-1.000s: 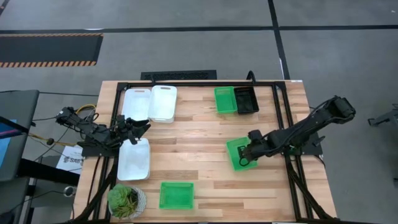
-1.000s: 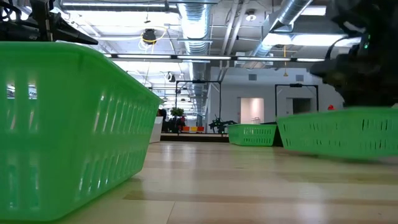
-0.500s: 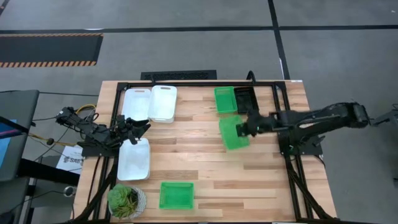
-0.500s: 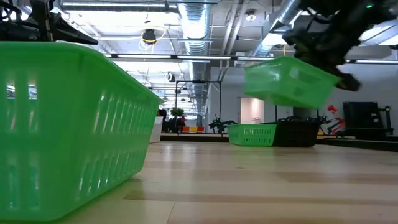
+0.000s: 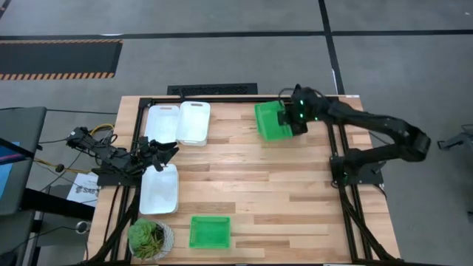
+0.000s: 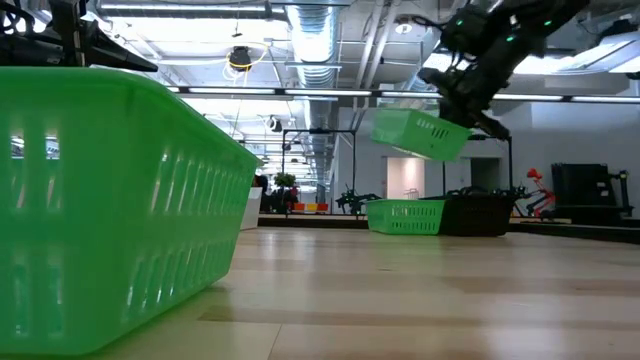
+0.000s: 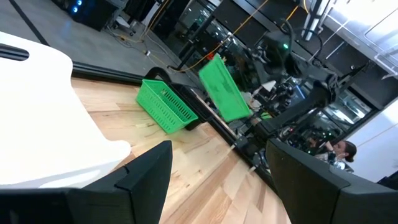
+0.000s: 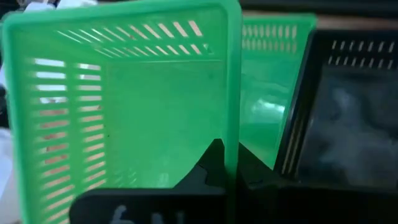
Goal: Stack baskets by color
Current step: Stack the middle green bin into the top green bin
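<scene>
Since half a second ago, the right gripper (image 5: 293, 118) has carried its bright green slotted plastic basket (image 5: 272, 123) from the middle of the wooden table (image 5: 244, 177) toward one o'clock. That basket now hangs tilted in the air directly over the green basket standing at the far edge (image 6: 405, 215), just beside the black plastic basket (image 6: 478, 213). The pincer is clamped narrow on the lifted basket's rim at its three-o'clock side, so the tray hangs out from the fingers toward nine o'clock. At six o'clock lies another green basket (image 5: 210, 231). Two white plastic baskets (image 5: 185, 122) sit side by side at eleven o'clock, a third white basket (image 5: 160, 189) at eight o'clock. Over that third one's far end hovers the left gripper (image 5: 152, 151), fingers spread wide, holding nothing.
</scene>
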